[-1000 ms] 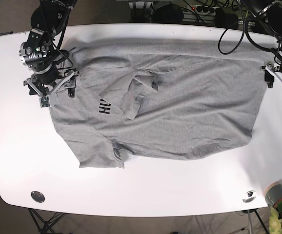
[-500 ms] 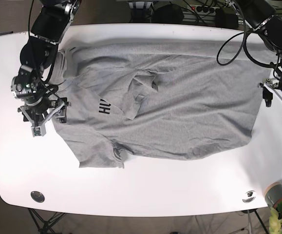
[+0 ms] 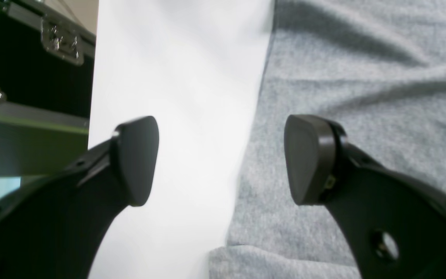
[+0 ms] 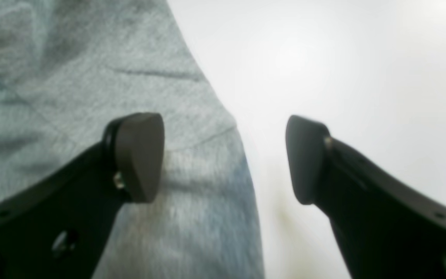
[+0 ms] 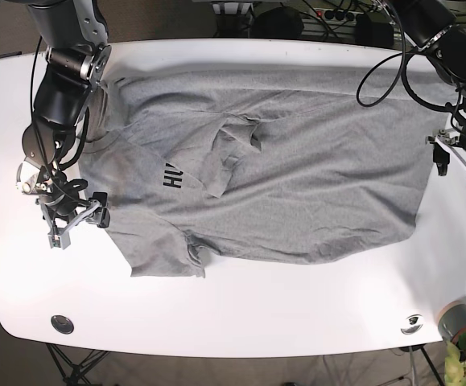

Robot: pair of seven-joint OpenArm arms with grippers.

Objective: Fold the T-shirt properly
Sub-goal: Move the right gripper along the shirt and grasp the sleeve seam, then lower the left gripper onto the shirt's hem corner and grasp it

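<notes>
The heather-grey T-shirt (image 5: 297,185) lies spread on the white table (image 5: 241,314), rumpled at the middle, with black lettering (image 5: 171,174) showing on a turned-over part at the left. My right gripper (image 5: 76,225) is open at the shirt's left edge; in the right wrist view the gripper (image 4: 225,155) straddles the shirt's edge (image 4: 91,77), one finger over cloth, one over table. My left gripper (image 5: 456,165) is open at the shirt's right edge; in the left wrist view the gripper (image 3: 223,159) straddles the cloth edge (image 3: 362,77) the same way.
A black case (image 3: 33,58) stands beyond the table edge in the left wrist view. Two small round fittings (image 5: 62,324) (image 5: 412,323) sit near the table's front corners. A potted plant (image 5: 462,326) is off the front right corner. Cables hang behind the table.
My right gripper has moved toward the front along the shirt's left edge. My left gripper has shifted slightly toward the front at the right edge. The shirt has not moved.
</notes>
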